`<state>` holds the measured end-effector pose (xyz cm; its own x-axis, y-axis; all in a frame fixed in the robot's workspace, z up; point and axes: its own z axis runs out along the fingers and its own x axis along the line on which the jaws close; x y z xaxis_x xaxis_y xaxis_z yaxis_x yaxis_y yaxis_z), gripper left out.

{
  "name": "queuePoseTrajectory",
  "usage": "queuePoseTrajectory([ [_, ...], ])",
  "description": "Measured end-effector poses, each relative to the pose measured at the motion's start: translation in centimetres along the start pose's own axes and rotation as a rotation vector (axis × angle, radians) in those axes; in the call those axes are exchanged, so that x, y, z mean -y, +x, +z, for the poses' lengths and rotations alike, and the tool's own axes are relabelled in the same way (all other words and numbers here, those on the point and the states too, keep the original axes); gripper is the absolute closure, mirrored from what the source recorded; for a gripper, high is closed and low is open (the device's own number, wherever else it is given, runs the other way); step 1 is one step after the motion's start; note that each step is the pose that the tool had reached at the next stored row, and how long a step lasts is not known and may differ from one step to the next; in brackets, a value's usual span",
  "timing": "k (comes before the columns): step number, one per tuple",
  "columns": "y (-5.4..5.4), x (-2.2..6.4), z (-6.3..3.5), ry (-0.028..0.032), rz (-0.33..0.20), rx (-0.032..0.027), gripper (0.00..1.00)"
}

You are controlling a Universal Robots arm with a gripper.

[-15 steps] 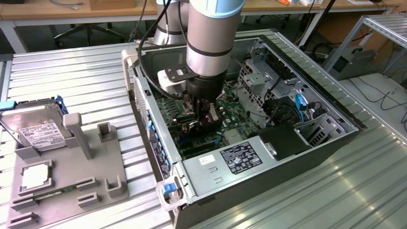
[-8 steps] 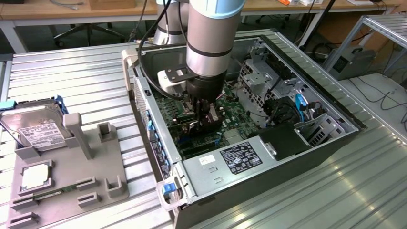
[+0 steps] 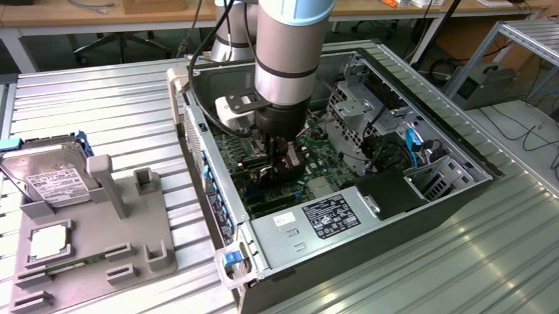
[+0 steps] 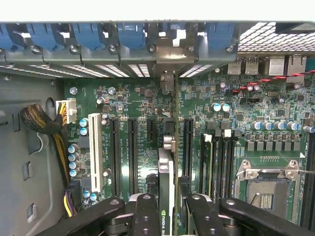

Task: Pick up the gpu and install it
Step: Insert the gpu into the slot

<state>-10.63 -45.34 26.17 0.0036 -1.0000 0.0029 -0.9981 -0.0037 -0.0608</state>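
The gpu, clamped edge-on in the tool, stands between black slots.

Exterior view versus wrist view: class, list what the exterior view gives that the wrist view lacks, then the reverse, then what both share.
Exterior view: the grey plastic parts tray with the silver hard drive with white label and the small square silver CPU chip, beside the open computer case. Wrist view: the empty metal-framed CPU socket, the long white expansion slot, the yellow-and-black cable bundle. Shared: the green motherboard and the black gripper, shut on the thin dark gpu card, edge-on along the black slots.
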Motion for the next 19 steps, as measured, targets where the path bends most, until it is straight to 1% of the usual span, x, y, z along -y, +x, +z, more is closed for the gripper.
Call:
queuePoseTrajectory([
  [2,0.00,-0.45,-0.01,0.0179,0.000,0.0003,0.73],
  [3,0.00,-0.52,-0.01,0.0206,0.000,0.0006,0.73],
  [4,-0.01,-0.54,-0.01,0.0218,0.000,0.0008,0.73],
  [19,0.00,-0.57,0.10,0.0208,0.000,0.0008,0.73],
])
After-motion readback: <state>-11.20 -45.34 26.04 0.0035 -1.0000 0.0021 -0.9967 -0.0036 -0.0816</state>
